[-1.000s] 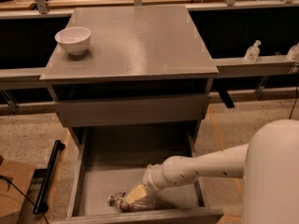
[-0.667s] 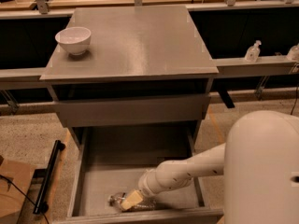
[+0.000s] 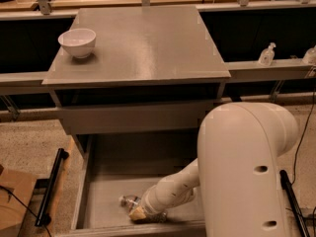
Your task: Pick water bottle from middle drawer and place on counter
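Camera view: arm [image 3: 174,190] bent down into middle drawer [image 3: 101,201], gripper [image 3: 139,214] at water bottle [image 3: 128,201] near drawer front; grip unclear.

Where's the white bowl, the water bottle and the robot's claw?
white bowl [image 3: 77,42]: camera view, its outer side.
claw [image 3: 139,213]: camera view, tan tip, down in the middle drawer [image 3: 111,179].
water bottle [image 3: 128,201]: camera view, its clear end beside the claw.

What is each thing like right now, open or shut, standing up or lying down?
middle drawer: pulled open.
water bottle: lying on its side on the drawer floor, near the front.
gripper: down in the drawer, at the bottle.
bowl: upright on the counter.
pump bottle: upright on the right ledge.
upper drawer: shut.
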{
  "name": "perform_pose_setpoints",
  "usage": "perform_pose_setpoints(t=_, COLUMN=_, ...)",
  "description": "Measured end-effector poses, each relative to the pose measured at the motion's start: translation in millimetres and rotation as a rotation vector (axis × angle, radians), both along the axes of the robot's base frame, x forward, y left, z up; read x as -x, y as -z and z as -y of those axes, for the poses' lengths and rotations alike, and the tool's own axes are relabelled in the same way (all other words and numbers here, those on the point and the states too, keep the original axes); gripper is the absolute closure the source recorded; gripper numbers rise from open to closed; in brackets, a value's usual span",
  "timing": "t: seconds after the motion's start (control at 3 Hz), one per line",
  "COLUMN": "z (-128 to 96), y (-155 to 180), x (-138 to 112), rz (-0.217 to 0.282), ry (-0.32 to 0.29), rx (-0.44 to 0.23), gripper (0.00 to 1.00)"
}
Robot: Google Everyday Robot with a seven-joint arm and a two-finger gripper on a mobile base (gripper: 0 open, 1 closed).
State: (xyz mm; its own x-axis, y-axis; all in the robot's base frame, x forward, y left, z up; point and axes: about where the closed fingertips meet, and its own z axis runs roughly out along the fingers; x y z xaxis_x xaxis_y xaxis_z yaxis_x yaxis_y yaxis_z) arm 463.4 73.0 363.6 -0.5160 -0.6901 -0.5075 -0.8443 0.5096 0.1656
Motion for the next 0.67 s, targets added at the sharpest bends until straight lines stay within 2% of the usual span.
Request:
perform_pose_setpoints(t=0.33, z=1, y=-5, x=-5, rz=0.018, ry=0.02, rx=0.002, gripper=0.64)
perform_pose_setpoints(t=0.67, z=-14, y=-14, x=-11, rz=0.011, ry=0.013, rx=-0.072, gripper=0.88)
